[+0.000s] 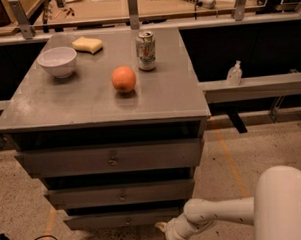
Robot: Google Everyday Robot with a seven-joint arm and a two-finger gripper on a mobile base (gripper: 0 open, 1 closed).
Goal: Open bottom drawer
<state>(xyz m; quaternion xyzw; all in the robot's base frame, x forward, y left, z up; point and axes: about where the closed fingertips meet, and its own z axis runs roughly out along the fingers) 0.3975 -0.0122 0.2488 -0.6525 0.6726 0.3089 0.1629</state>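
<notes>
End effector, white [164, 230], low beside slim grey metal bottom drawer [110, 220]: opening pending

Position: near the floor, just right of the drawer front. Grip state: open, empty. Drawer apparently shut. Remaining: take small round knob [128, 221], pull out.

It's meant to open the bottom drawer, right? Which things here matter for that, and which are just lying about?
For the job: bottom drawer; gripper, low down by that drawer's right end.

Just lying about: bowl, sponge, can and orange on the cabinet; bottle on the ledge to the right.
</notes>
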